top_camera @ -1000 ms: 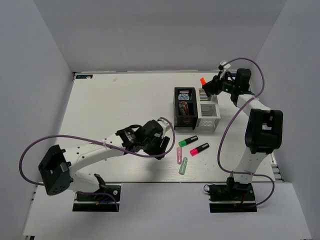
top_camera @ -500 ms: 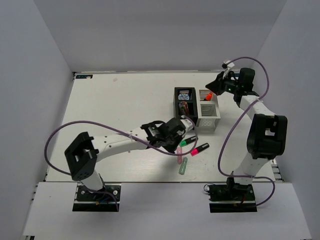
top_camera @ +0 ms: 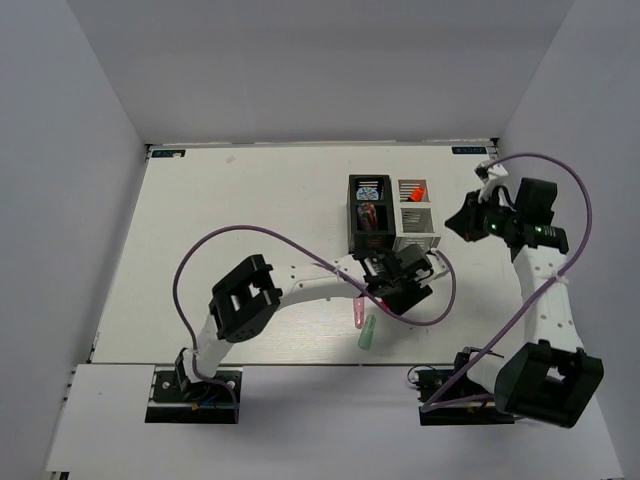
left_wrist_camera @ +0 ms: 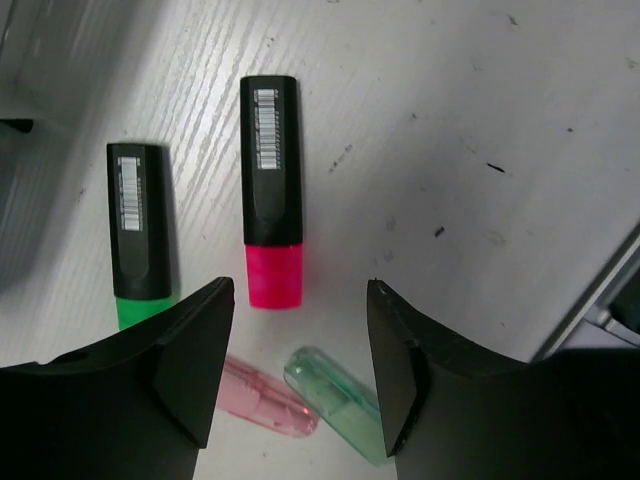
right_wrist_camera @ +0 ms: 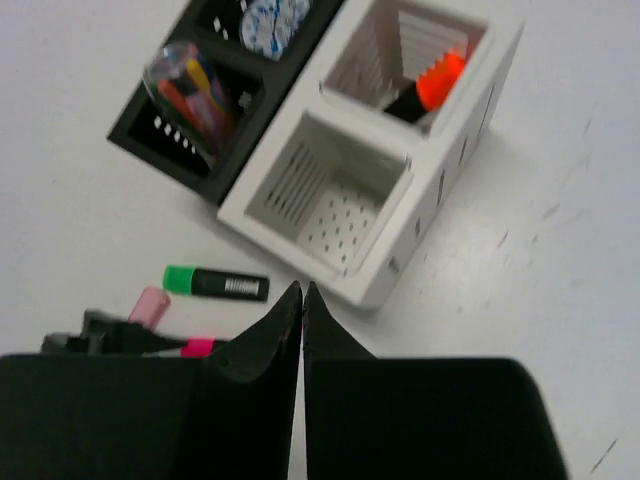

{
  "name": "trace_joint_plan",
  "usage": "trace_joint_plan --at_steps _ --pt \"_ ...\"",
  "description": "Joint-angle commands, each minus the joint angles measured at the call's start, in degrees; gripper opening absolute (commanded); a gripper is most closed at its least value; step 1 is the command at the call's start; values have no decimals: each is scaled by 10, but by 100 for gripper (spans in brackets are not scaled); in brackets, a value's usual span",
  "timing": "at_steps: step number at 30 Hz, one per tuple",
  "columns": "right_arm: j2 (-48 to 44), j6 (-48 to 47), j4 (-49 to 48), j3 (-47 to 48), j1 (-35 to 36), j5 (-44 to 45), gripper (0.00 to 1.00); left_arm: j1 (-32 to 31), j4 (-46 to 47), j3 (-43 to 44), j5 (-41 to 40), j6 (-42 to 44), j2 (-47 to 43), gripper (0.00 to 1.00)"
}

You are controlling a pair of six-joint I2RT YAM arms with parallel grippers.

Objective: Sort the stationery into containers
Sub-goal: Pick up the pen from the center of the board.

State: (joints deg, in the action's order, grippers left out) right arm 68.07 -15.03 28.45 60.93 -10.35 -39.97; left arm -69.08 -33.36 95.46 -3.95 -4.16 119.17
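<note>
Left claw (left_wrist_camera: 300, 300) hangs open above the pink-capped black highlighter (left_wrist_camera: 270, 190) lying on the white desk (left_wrist_camera: 480, 120), its arm stretched far right; 1 second ago it sat mid-desk. Right claw (right_wrist_camera: 302, 300), shut and empty, has drawn back from the white 2-compartment box (right_wrist_camera: 470, 180), whose far compartment now holds the orange-capped highlighter (right_wrist_camera: 430, 90).

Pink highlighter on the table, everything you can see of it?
The pink highlighter has a black plastic-looking body with a white barcode label and a pink cap. It lies flat on the white table, alongside the green highlighter without touching it. The left gripper hovers open over its cap end; no contact shows.
</note>
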Motion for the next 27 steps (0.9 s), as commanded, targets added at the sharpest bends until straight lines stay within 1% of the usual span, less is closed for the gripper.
trace_joint_plan --at_steps 1,2,5,8,11,12,16,18,19,26,27 --pt "-53 -24 55 -55 -19 30 8 11 12 38 14 27 7 66" --pt "-59 -24 54 -70 -23 28 10 17 9 58 14 30 28 66" --pt "-75 -12 52 -91 -34 12 13 24 4 78 12 33 47 66" --pt "-76 3 50 -102 -44 -7 13 28 9 82 21 28 55 69" --pt "-69 10 48 -108 -56 -30 13 29 12 82 23 28 61 69" --pt "-70 10 48 -107 -58 -32 15 31 13 83 23 28 66 69" --pt "-79 9 46 -111 -76 -37 15 39 16 85 39 13 77 69" --pt "-80 12 44 -114 -82 -42 15 39 16 86 60 7 79 69" --pt "-82 13 43 -114 -86 -46 15 39 20 86 65 6 79 67" --pt "-78 18 42 -120 -106 -69 16 39 13 88 72 -1 96 67" --pt "-80 18 41 -120 -109 -73 16 40 10 90 72 -1 101 66"
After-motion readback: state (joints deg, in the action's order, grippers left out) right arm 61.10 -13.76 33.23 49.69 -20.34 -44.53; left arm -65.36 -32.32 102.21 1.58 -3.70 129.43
